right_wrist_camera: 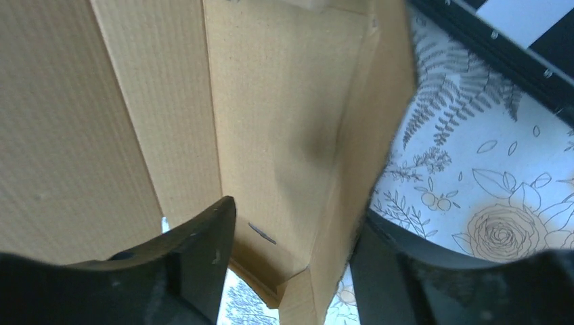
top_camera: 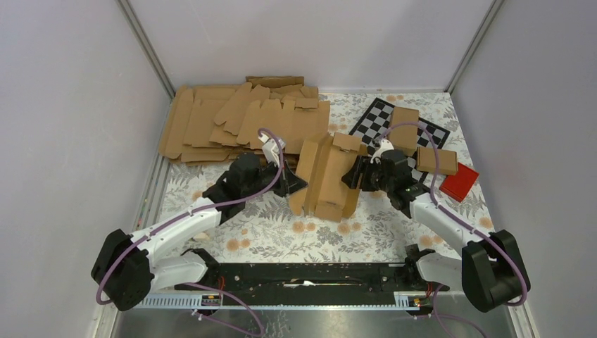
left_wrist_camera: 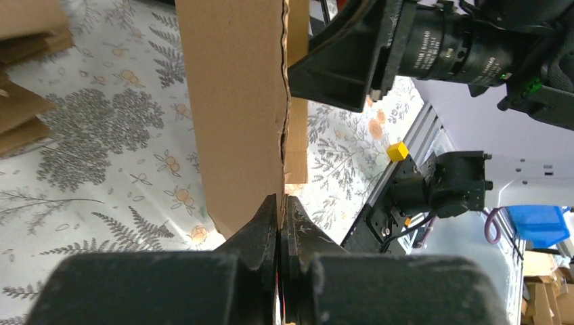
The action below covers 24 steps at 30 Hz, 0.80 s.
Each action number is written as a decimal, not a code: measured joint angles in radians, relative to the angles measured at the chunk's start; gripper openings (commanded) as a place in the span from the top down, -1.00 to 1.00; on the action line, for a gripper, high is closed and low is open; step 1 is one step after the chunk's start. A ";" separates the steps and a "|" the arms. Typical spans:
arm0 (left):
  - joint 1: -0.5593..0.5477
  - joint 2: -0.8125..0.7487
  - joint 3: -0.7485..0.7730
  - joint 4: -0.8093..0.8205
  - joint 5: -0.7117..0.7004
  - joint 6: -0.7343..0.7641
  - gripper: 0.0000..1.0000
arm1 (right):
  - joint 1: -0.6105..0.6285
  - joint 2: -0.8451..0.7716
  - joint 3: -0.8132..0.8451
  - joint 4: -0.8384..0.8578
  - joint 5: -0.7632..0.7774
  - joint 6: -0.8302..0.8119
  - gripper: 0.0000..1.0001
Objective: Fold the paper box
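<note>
Left wrist: my left hand [left_wrist_camera: 279, 206] pinches brown cardboard die-cut box [left_wrist_camera: 237, 101] wall ahead; right hand [right_wrist_camera: 296, 218] wide astride flap [right_wrist_camera: 284, 135]. Best push along crease, gently.

Paper box [left_wrist_camera: 233, 101] top beyond frame edge

The box [top_camera: 327, 176] is matt brown corrugated cardboard, ragged along one edge; the fingers [left_wrist_camera: 260, 227] are dull black plastic, faintly grainy; the table [top_camera: 267, 232] has a smooth floral-print cover; the red block [top_camera: 459, 182] looks glossy.
</note>
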 measured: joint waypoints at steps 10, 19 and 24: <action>-0.117 0.006 -0.062 0.021 -0.158 0.051 1.00 | 0.045 0.018 -0.143 -0.013 0.001 -0.007 -0.81; -0.125 0.006 -0.089 0.061 -0.228 0.079 1.00 | 0.124 0.045 -0.141 -0.067 0.012 -0.056 -0.99; -0.125 0.006 -0.095 0.078 -0.243 0.086 1.00 | 0.184 0.066 -0.114 -0.108 0.058 -0.068 -0.99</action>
